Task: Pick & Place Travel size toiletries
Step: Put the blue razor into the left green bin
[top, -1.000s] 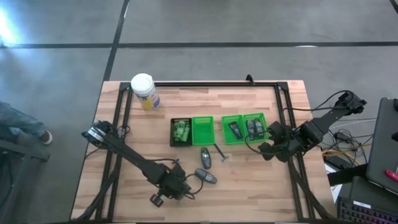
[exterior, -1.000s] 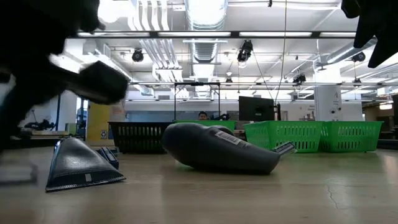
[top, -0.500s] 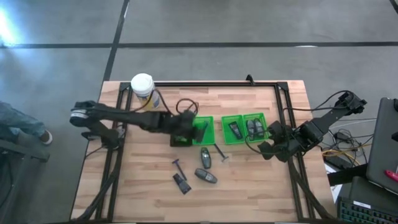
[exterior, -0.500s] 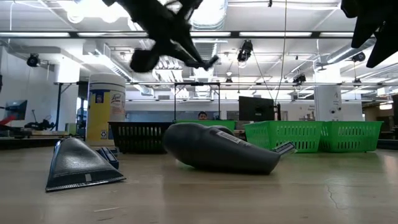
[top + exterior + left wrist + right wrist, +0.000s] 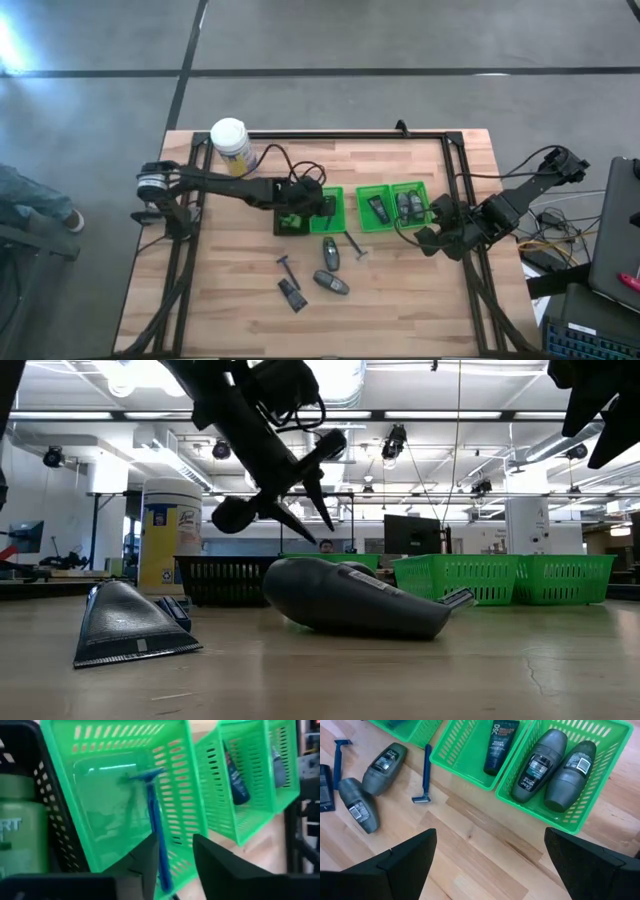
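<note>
My left gripper (image 5: 326, 207) hangs over the green tray (image 5: 316, 226) with a blue T-shaped razor in it, next to the black tray (image 5: 279, 212) of green mini bottles (image 5: 291, 213). Its fingers (image 5: 175, 840) stand a little apart, with nothing between them. Lying flat on the table are two grey oval tubes (image 5: 330, 252) (image 5: 332, 284), two razors (image 5: 355, 245) (image 5: 288, 266) and a black tube (image 5: 292, 296). Two more green trays hold a black tube (image 5: 376, 208) and grey ovals (image 5: 409, 204). My right gripper (image 5: 428, 238) waits wide open (image 5: 490, 840) near the table's right edge. My left gripper has let go of the razor; both fingers stand clear of it. The fingers slant down from above. The razor's head (image 5: 145, 774) points away into the green tray (image 5: 180, 795); whether it rests on the floor I cannot tell.
A white-lidded, yellow-labelled jar (image 5: 232, 146) stands at the far left of the table. A black frame (image 5: 330, 135) runs along the far, left and right edges. Bare wood lies along the near edge and in the far middle of the table.
My left arm has swung from the near part of the table, beside the loose items, toward the far edge to the trays, uncovering a razor and a black tube. In the last half second it has shifted right over the green tray and come down.
</note>
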